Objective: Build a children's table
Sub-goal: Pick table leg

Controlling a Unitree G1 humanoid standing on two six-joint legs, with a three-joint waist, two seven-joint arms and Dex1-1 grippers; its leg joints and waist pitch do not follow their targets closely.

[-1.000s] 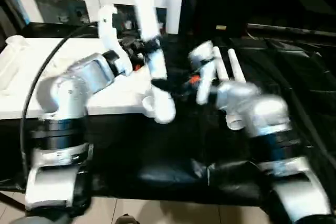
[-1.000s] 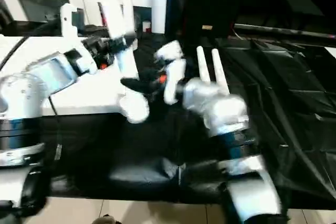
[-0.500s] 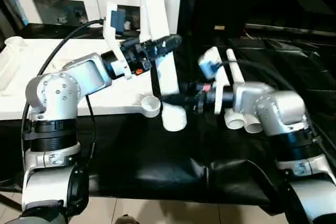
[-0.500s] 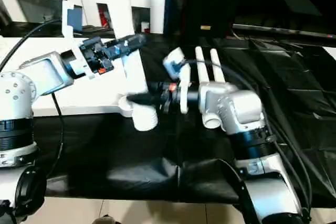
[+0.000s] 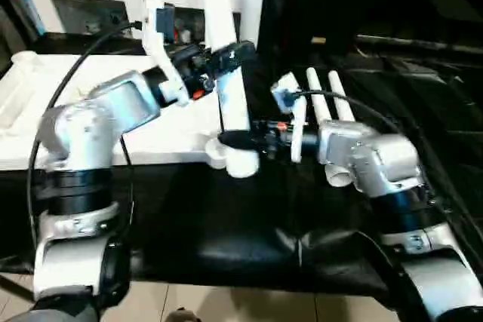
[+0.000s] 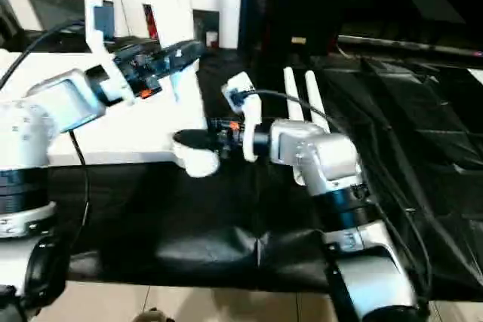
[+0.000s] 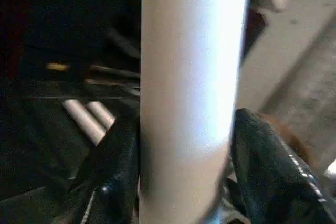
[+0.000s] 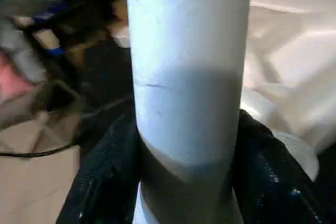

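In the head views, a white leg (image 5: 226,65) is held nearly upright over the near right corner of the tabletop (image 5: 162,130), which lies on the bench (image 5: 249,216) left of centre. The left hand (image 5: 230,56) is closed on the leg at mid height, and the right hand (image 5: 235,141) is closed on it low down, just above its wide end. That end hangs beside the round corner socket (image 5: 215,154), seemingly a little off to its right and not yet seated. For the step to go well, the wide end should probably be centred over the socket before any push is given, with the leg kept upright by the upper grip and steered by the lower one. A tilted entry could jam or shove the tabletop. Two spare legs (image 5: 326,96) lie side by side on the black cloth, farther right.

In the left wrist view, the leg (image 7: 191,93) appears as a smooth white tube between two black fingers (image 7: 118,182), which press against it from both sides.

In the right wrist view, the leg (image 8: 189,77) is likewise clasped by black fingers (image 8: 105,177), and the white socket (image 8: 299,150) shows just beside it.
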